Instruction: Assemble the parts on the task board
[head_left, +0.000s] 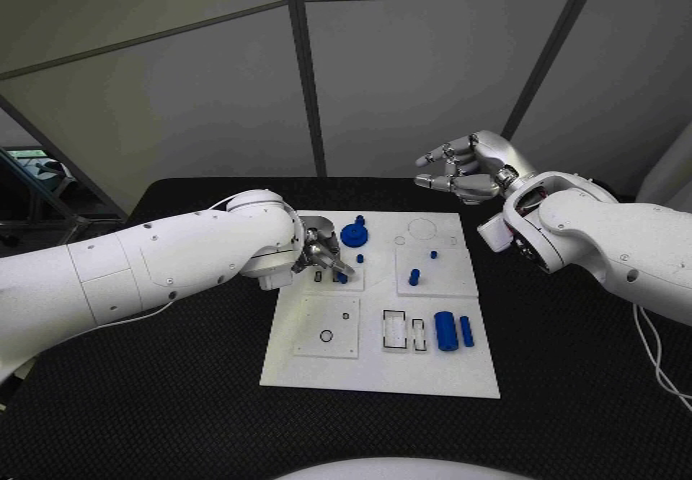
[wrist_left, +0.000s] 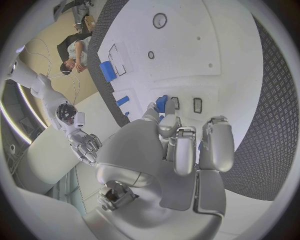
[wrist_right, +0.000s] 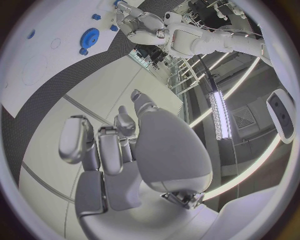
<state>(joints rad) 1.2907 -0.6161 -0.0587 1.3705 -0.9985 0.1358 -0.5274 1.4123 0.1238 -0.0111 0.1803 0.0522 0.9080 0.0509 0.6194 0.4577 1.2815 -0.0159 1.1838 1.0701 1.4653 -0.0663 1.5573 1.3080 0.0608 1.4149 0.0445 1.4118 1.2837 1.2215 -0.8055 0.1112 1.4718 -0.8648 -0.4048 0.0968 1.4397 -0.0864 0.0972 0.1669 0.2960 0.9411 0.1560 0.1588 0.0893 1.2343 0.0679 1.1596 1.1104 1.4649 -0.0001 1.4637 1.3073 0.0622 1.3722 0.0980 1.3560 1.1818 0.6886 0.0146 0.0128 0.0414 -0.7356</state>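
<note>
**Two hands at the task board, one lowered, one raised**

Several blue parts are seen on the white task board (head_left: 433, 370) at mid-table. The left hand (head_left: 323, 256) is lowered onto the board's upper left section, its fingers curled narrowly around a small blue part (wrist_left: 162, 103). The right hand (head_left: 464, 167) is held beyond the board's far edge, fingers loosely bent with nothing held. A blue gear (head_left: 355, 236) lies just beside the left hand.

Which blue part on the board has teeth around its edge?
The blue gear near the board's far edge, beside the left hand; the other blue parts are plain pegs and blocks.
</note>
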